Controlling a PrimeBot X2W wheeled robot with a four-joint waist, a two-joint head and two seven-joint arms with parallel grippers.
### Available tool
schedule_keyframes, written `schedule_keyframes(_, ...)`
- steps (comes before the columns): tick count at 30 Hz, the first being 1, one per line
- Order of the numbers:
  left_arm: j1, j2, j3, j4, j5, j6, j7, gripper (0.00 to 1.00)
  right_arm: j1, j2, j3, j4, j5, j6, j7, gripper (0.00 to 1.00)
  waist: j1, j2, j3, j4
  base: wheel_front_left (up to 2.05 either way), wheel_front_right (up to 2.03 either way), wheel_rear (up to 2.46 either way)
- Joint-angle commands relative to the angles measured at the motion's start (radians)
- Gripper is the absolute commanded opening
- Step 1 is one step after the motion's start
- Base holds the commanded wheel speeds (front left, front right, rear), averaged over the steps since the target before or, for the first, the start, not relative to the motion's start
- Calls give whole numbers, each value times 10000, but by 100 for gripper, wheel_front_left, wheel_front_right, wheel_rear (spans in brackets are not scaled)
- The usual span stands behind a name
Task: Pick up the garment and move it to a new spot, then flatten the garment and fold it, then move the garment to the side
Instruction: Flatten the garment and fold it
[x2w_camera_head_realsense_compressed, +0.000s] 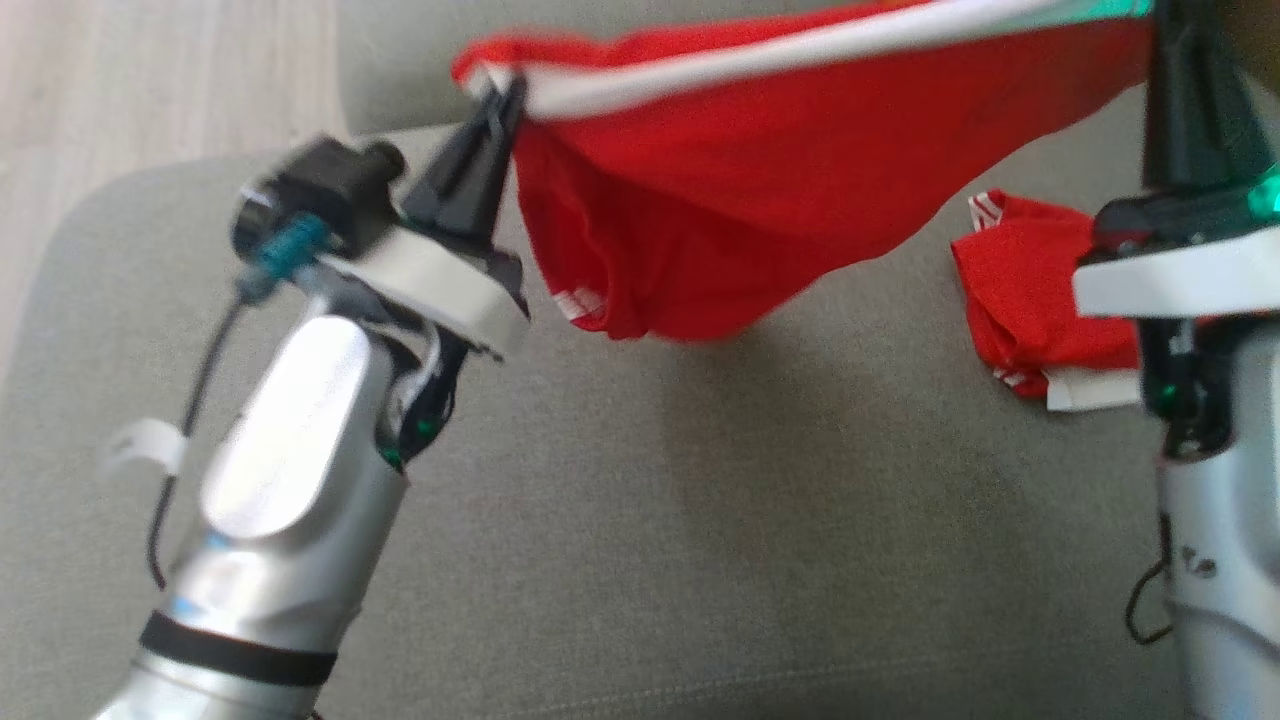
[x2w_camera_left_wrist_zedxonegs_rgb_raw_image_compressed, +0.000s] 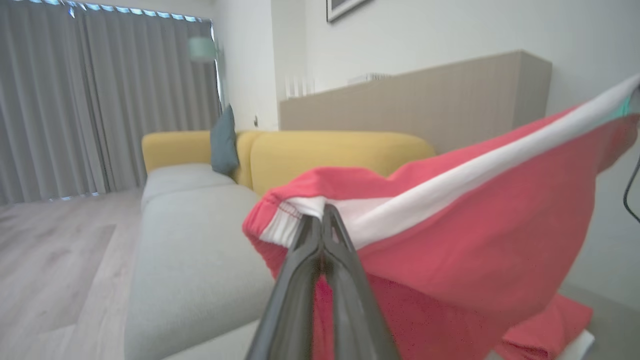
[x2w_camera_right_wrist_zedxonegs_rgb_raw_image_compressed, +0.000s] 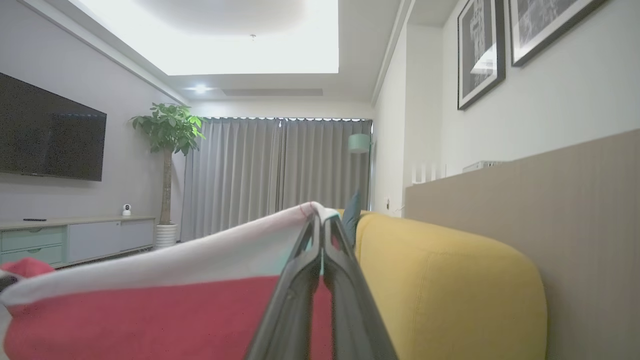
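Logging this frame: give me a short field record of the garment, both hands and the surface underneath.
garment: red, with a white band; held up, stretched between both hands
left hand: shut on the band's left end
right hand: shut on the band's right end
surface: grey cushion; the sagging middle appears to hang clear of it
other: red cloth lying on the cushion by the right arm; cannot tell whether it is part of the same garment
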Motion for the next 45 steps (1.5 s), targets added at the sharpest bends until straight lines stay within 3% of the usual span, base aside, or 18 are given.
schedule_keyframes(1,-462,371,563,-820,-157,199,201,0,-391,-96,89,-433,-156,-7,223,0,0,0,-320,208,0,0,0)
schedule_keyframes(15,1243,1218,863,-5143,-657,1079,2540,0,1575,588,-338,-2797,-427,-7,1434,0,0,0,-512,828,0,0,0)
schedule_keyframes(19,955,1563,1018,-5680,-714,1075,3143,0,1205,685,-324,-3175,-601,-7,1858,0,0,0,-272,895,0,0,0)
schedule_keyframes(22,314,1711,1055,-5348,-854,840,3522,0,278,718,-345,-2862,-568,-7,2135,0,0,0,191,884,0,0,0)
schedule_keyframes(25,-777,1792,1137,-4457,-982,466,3667,0,-1276,760,-310,-1873,-249,-7,2346,0,0,0,944,807,0,0,0)
schedule_keyframes(29,-2687,1728,1277,-2422,-992,22,3360,0,-3926,438,74,393,-283,-7,2040,0,0,0,2024,735,0,0,0)
schedule_keyframes(32,-4216,1574,1406,-628,-916,-133,2833,0,-5927,225,498,2485,-474,-7,1375,0,0,0,2679,687,0,0,0)
schedule_keyframes(36,-6418,1250,1730,1505,-747,-58,1682,0,-8503,174,98,4961,-1176,-7,-130,0,0,0,3504,724,0,0,0)
schedule_keyframes(41,-7961,868,1431,3742,-227,-189,-87,0,-9939,678,-1255,7078,-2131,-7,-1763,0,0,0,4084,820,0,0,0)
schedule_keyframes(45,-8118,438,1334,4938,-271,-356,-666,0,-9798,940,-1191,8289,-2197,-7,-1985,0,0,0,4407,878,0,0,0)
